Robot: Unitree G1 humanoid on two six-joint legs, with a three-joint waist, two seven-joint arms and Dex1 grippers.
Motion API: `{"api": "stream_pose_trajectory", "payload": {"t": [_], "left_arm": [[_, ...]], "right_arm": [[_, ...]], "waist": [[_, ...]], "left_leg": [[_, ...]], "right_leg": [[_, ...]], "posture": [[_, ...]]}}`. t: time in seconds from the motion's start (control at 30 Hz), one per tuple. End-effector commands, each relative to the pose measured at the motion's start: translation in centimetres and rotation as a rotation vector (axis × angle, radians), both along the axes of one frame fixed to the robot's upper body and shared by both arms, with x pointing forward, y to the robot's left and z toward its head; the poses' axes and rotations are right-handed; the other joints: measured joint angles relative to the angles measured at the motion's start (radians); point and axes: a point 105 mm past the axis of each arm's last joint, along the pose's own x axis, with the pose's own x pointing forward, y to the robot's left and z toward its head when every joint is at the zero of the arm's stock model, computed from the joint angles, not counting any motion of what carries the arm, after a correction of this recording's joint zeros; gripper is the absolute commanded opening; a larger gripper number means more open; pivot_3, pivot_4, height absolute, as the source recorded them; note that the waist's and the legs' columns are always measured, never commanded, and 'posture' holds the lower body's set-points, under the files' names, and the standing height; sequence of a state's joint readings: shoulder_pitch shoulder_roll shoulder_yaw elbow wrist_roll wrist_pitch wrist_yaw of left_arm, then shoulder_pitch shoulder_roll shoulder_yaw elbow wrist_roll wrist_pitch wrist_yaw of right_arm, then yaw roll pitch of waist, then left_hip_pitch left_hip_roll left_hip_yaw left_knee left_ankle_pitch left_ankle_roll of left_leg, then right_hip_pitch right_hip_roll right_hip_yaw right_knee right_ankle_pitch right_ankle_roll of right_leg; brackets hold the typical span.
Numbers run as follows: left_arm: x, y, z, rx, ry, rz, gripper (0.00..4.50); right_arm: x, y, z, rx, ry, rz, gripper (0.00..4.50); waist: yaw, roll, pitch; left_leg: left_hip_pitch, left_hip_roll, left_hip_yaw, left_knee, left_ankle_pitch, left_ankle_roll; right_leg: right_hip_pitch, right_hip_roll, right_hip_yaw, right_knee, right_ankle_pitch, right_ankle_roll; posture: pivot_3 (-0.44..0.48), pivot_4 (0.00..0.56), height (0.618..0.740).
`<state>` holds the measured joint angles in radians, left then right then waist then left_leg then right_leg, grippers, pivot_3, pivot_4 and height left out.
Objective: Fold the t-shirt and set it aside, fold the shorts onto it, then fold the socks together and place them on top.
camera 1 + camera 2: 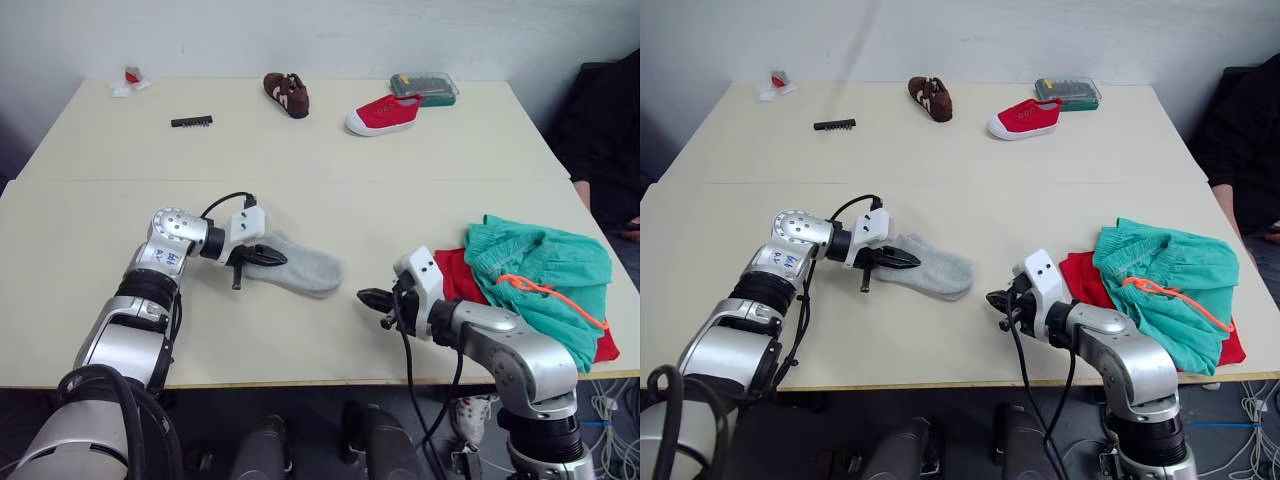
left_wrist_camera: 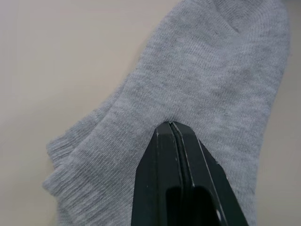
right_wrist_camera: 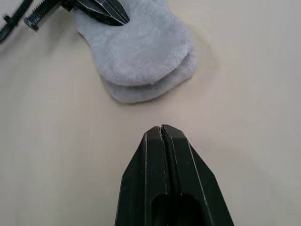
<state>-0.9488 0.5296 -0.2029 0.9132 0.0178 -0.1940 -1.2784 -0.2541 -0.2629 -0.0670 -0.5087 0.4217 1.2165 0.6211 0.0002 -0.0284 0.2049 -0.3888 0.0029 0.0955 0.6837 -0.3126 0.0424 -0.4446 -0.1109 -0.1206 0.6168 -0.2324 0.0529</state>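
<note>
The socks [image 1: 300,266] lay stacked mid-tabletop [image 1: 330,150], the left pincer [image 1: 268,257] upon them, the right pincer [image 1: 372,298] just beside. Shorts [image 1: 540,270] rested on the t-shirt [image 1: 458,278] at right.

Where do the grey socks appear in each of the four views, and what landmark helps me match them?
Left eye view: socks left of centre on the table, at the left pincer.
Right eye view: socks left of centre too.
Left wrist view: socks under the shut pincer tip.
Right wrist view: socks beyond the right pincer.
Shared landmark: the left pincer on the socks.
</note>
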Motion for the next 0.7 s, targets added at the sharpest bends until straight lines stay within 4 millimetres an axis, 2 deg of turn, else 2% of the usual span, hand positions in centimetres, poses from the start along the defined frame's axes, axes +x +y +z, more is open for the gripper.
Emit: {"api": "stream_pose_trajectory", "payload": {"t": [0.03,0.2,0.37,0.53,0.63,0.7], "left_arm": [[-0.3,0.5,-0.7,0.017,0.015,0.013,0.00],[-0.8,0.8,-1.0,0.029,0.013,0.013,0.00],[-0.9,0.9,-0.9,0.032,0.009,0.019,0.00],[-0.9,0.7,-0.7,0.028,0.001,0.030,0.00],[-0.8,0.8,-0.7,0.028,-0.004,0.041,0.00],[-0.7,0.8,-0.6,0.026,-0.007,0.048,0.00]], "right_arm": [[-0.1,0.5,-0.3,0.150,0.148,-0.054,0.96],[0.7,2.0,-1.0,0.338,0.334,-0.116,2.65],[2.3,2.9,-1.4,0.437,0.428,-0.182,4.33],[4.5,3.6,-0.3,0.549,0.451,-0.215,4.33],[4.7,3.5,0.4,0.558,0.430,-0.215,3.66],[4.6,3.5,1.1,0.573,0.411,-0.197,2.94]], "waist": [[-0.001,0.000,0.000],[-0.004,0.001,-0.001],[-0.009,0.003,-0.004],[-0.012,0.003,-0.012],[-0.010,0.004,-0.014],[-0.010,0.004,-0.014]], "left_leg": [[0.000,0.000,0.000,0.000,0.000,0.000],[0.000,0.000,0.000,0.000,0.000,-0.001],[0.001,0.000,0.001,-0.001,0.000,-0.002],[0.002,0.000,0.001,-0.001,-0.001,0.000],[0.002,-0.001,0.000,-0.001,-0.001,0.000],[0.002,-0.001,0.000,-0.001,-0.001,0.000]], "right_leg": [[0.000,0.000,0.000,0.000,0.000,0.000],[0.000,0.000,0.001,0.000,0.000,0.000],[0.000,0.000,0.001,0.000,0.000,0.000],[0.000,0.000,0.001,0.001,0.000,0.000],[0.000,-0.002,0.001,0.001,0.000,0.000],[0.000,-0.002,0.002,0.001,0.000,0.000]], "posture": [[0.000,0.150,0.740],[0.000,0.150,0.740],[0.000,0.150,0.740],[0.000,0.150,0.740],[0.000,0.150,0.740],[0.000,0.150,0.740]]}}
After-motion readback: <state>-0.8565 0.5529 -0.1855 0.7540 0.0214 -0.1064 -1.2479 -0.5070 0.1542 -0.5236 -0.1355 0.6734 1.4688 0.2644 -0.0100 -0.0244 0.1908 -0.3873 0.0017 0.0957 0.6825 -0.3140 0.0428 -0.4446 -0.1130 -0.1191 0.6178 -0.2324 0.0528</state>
